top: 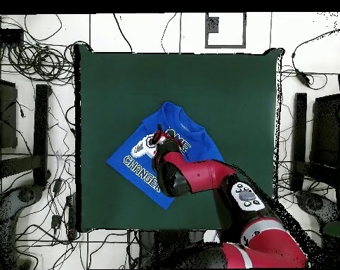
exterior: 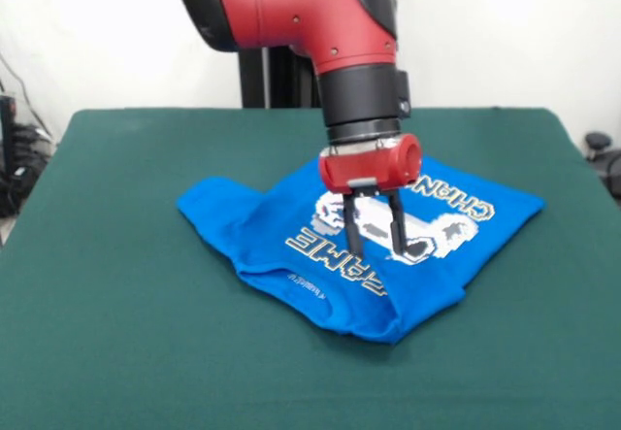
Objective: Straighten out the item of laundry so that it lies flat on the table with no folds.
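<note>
The bright blue T-shirt lies crumpled on the dark green table, printed side up, with the white game controller and "GAME CHANGER" letters showing. Its near edge is folded over, and a sleeve sticks out to the left. In the overhead view the shirt sits near the table's middle. My gripper hangs at a tilt over the print, its two black fingers apart and empty, tips just above or at the cloth. The arm hides part of the shirt in the overhead view, where the gripper shows above the print.
The robot's red arm reaches in from the bottom right of the overhead view. Cables and dark equipment lie on the floor around the table. Bare green cloth surrounds the shirt on all sides.
</note>
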You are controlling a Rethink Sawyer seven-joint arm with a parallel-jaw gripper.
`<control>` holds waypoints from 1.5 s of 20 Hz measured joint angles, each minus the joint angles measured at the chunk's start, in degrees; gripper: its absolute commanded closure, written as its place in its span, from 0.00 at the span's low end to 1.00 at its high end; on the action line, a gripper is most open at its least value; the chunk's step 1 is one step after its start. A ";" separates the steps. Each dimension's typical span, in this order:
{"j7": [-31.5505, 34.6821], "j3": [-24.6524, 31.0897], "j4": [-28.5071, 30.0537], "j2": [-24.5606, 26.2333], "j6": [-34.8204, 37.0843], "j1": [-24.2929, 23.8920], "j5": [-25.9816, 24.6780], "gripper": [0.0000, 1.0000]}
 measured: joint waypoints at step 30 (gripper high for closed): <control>0.00 -1.26 -0.04 5.09 -6.12 1.20 0.05 0.00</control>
